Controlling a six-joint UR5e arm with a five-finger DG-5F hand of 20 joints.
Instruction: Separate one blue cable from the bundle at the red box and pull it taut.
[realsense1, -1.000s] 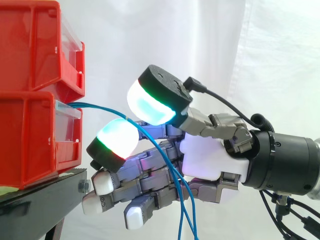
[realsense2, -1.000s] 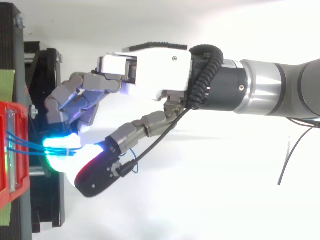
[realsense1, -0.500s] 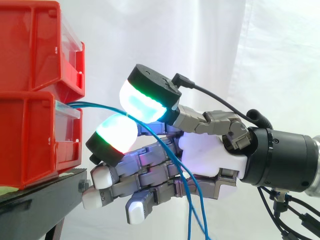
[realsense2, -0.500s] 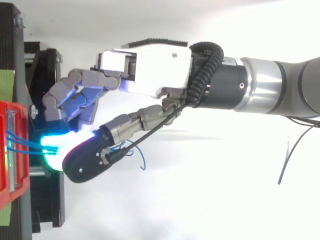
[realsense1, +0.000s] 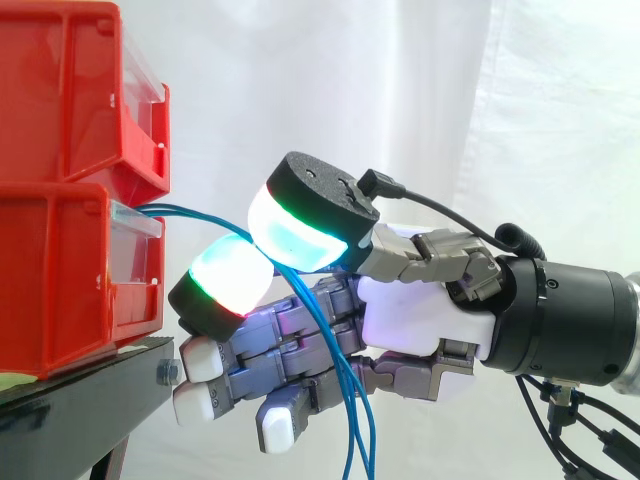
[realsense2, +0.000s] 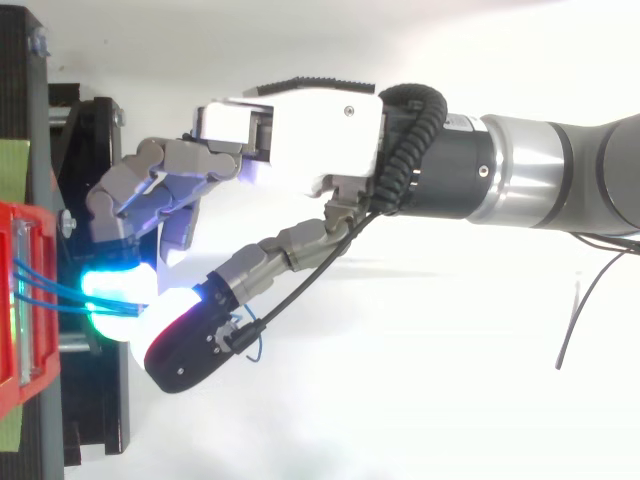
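Hand (realsense1: 420, 318) pinching blue cables (realsense1: 322, 330) between glowing pads, just beside stacked red bins (realsense1: 60, 270) on black stand (realsense1: 80, 400).

White curtain (realsense1: 450, 80), black stand (realsense1: 70, 410), upper red bin (realsense1: 60, 90)

The robot hand (realsense1: 410, 322) has a glossy white palm shell and grey metal finger links. Two fingertips (realsense1: 300, 228) are thick pads with black backs, glowing cyan and green, one edged red. The other tips are small and white. Behind the robot hand, a black wrist cylinder (realsense1: 560, 320) meets a silver-grey arm tube (realsense2: 600, 180).
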